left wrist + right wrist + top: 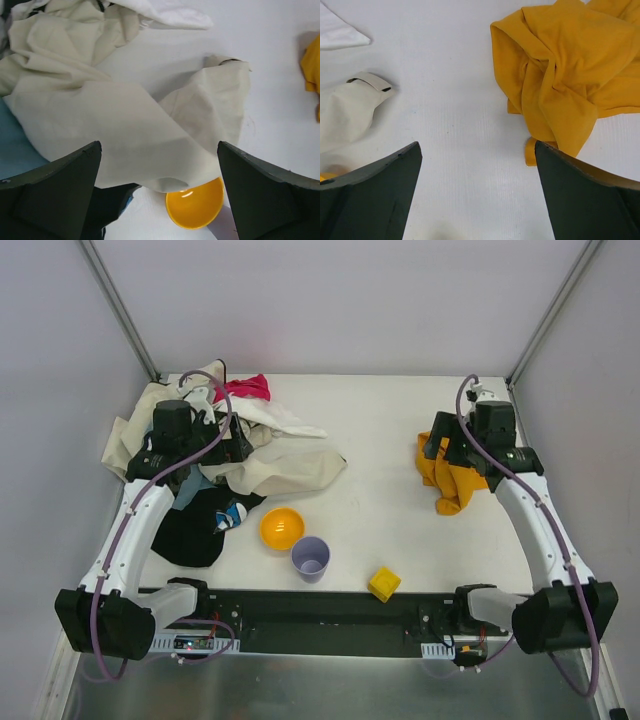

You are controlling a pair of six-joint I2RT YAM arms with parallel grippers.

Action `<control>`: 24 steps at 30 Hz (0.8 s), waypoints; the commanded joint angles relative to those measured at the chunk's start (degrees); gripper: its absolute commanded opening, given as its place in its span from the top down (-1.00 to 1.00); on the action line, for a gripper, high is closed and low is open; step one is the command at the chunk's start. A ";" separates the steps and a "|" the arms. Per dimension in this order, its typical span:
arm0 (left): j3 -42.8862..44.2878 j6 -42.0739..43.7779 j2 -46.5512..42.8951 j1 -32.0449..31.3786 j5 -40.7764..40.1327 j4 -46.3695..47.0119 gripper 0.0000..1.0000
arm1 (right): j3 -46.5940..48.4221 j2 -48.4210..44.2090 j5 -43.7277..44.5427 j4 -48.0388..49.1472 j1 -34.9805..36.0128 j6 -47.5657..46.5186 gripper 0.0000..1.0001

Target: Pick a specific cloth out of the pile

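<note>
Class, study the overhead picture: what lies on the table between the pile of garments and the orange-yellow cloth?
Nothing: a bare stretch of table separates the pile from the cloth, clearest in the top external view.

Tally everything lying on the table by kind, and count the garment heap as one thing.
Round orange bowl: 1
Lavender cup: 1
Yellow cube block: 1
Crumpled orange-yellow cloth, lying apart: 1
Heap of mixed garments: 1
Total: 5

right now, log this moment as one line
left tool open above pile | right tool open, empty | cloth crumpled on table at right, apart from pile
</note>
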 commanded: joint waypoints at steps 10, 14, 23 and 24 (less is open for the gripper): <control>0.03 3.04 -6.02 -0.35 -19.43 -4.65 -0.98 | -7.22 -20.19 1.71 1.56 0.40 1.92 -0.93; 0.73 3.48 -8.66 -0.35 -19.70 -4.65 -0.98 | -8.45 -25.38 1.89 3.05 0.31 1.66 -0.93; -0.76 7.70 -14.98 -0.35 -16.97 -1.58 -0.98 | -12.84 -32.51 1.71 7.36 0.31 -0.52 -0.92; -1.37 7.96 -15.69 -0.35 -16.97 -0.87 -0.98 | -13.37 -33.03 1.36 7.89 0.40 -1.24 -0.92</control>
